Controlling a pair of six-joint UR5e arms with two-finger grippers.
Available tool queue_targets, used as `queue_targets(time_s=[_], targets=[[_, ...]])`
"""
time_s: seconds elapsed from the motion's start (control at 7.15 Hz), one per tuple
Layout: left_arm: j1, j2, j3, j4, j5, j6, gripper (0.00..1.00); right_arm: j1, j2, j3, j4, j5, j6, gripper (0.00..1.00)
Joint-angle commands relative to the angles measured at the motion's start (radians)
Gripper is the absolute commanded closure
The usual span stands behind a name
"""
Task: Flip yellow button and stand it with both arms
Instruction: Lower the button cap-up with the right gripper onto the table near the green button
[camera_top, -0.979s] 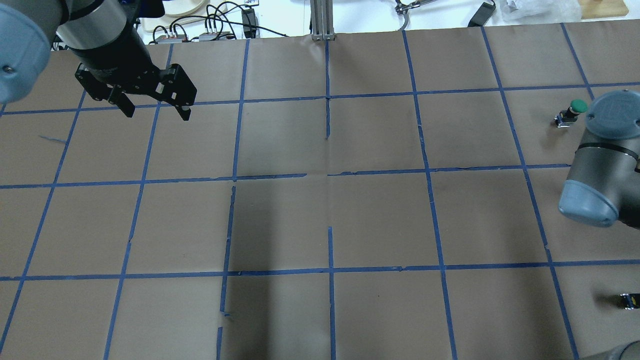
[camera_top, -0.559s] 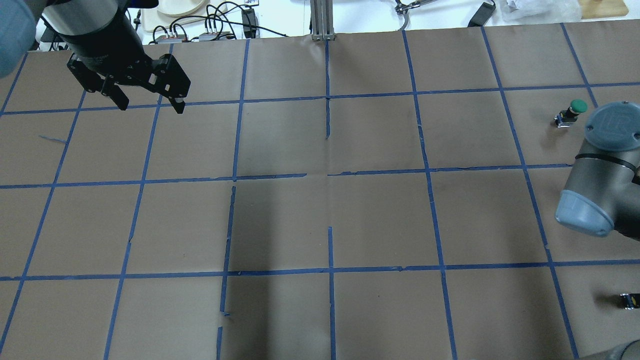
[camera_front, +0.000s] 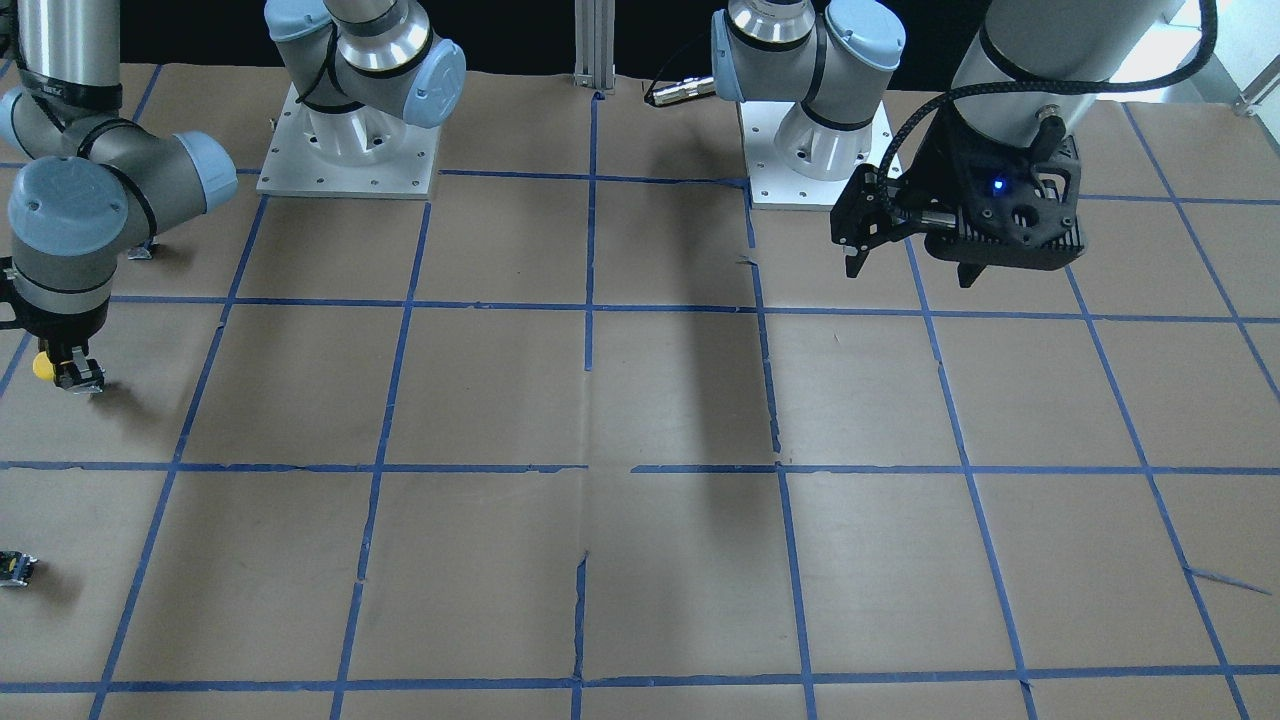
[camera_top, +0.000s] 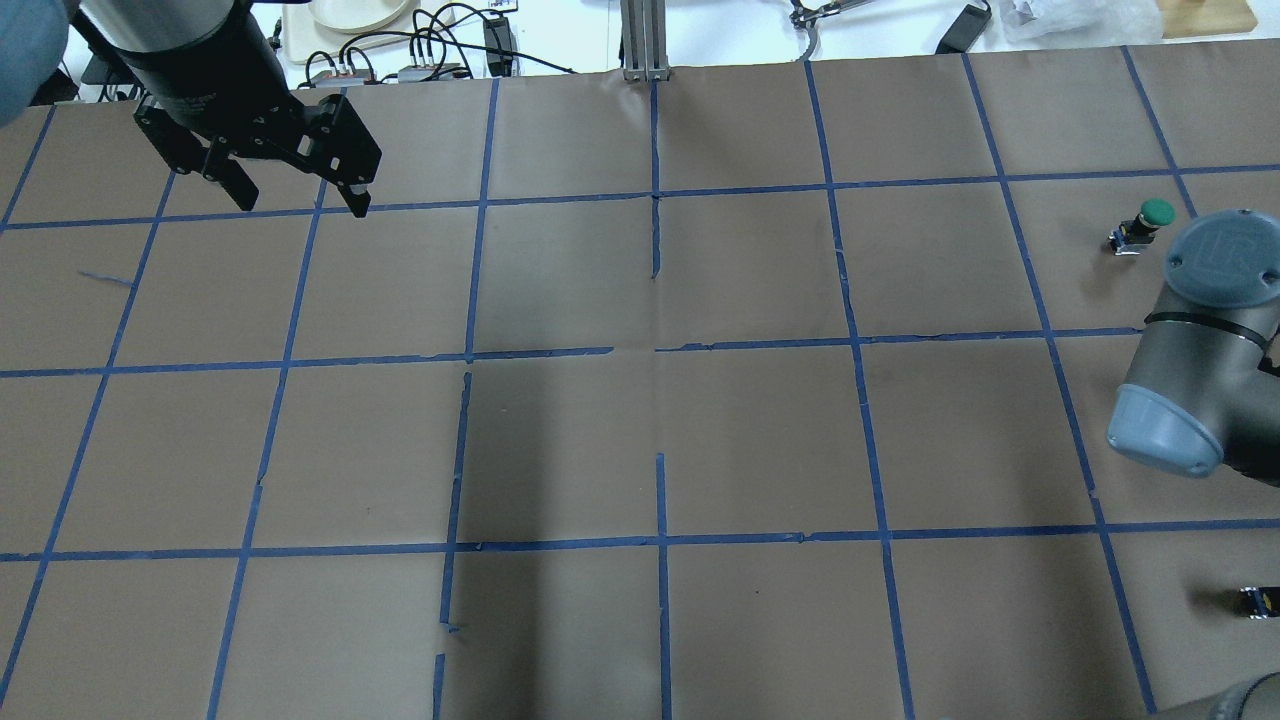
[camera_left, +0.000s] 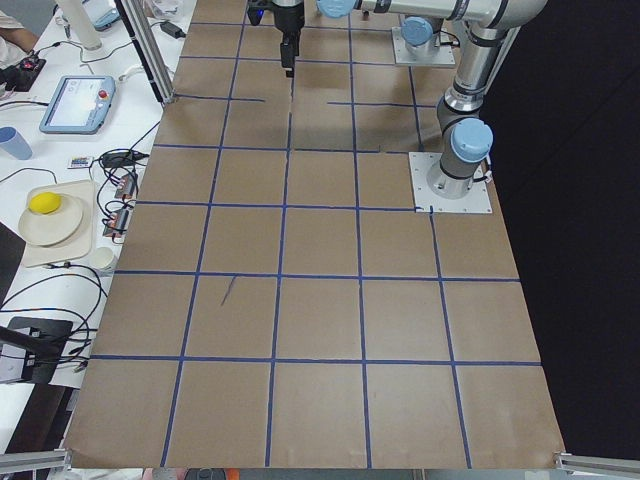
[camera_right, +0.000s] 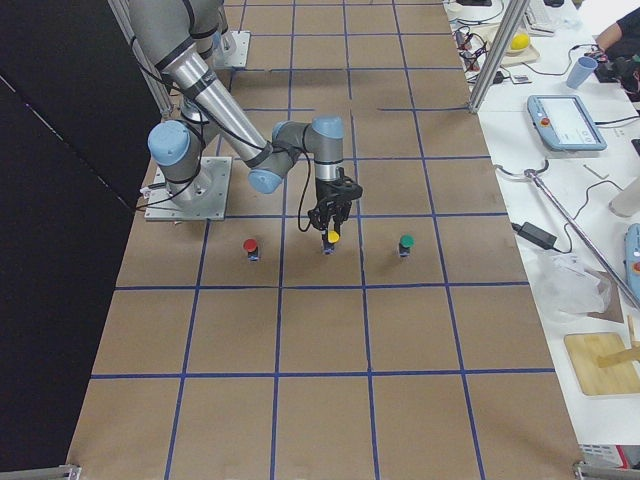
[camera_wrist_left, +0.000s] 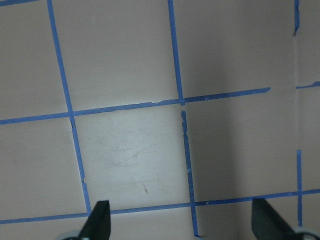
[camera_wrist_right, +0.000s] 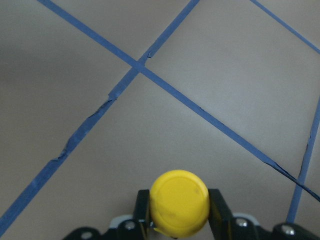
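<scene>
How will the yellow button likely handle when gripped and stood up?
The yellow button looks small and hard, so probably light and stiff. Its smooth round cap may slip between the jaws. With a wide cap on a small body, it could tip when stood.

Even overhead light is illuminating the table (camera_top: 760, 440). A soft shadow band is running down its centre. All views are rendering sharp.

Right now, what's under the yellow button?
The brown table with blue tape lines lies under the yellow button. The right gripper pinches its sides. Its underside is hidden, so I cannot tell whether it touches the table.
</scene>
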Motion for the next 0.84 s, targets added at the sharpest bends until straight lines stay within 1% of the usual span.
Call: queue_targets(time_s=[0.0, 0.14, 0.28, 0.56, 0.7], targets=[[-0.003, 0.001, 0.001, -0.003, 0.010, -0.023, 0.00, 0.000, 0.001, 0.000, 0.002, 0.000, 0.000, 0.61], [-0.003, 0.001, -0.002, -0.001, 0.007, -0.031, 0.00, 0.000, 0.001, 0.000, 0.005, -0.003, -0.003, 0.23], [-0.003, -0.005, 0.001, 0.002, 0.006, -0.041, 0.00, -0.002, 0.001, 0.000, 0.009, -0.008, -0.001, 0.21], [-0.003, -0.001, -0.007, 0.002, 0.007, -0.042, 0.00, -0.002, -0.007, 0.000, 0.012, -0.009, -0.001, 0.11], [-0.001, -0.001, -0.005, 0.003, 0.007, -0.040, 0.00, 0.000, -0.014, -0.001, 0.018, -0.009, -0.026, 0.00]])
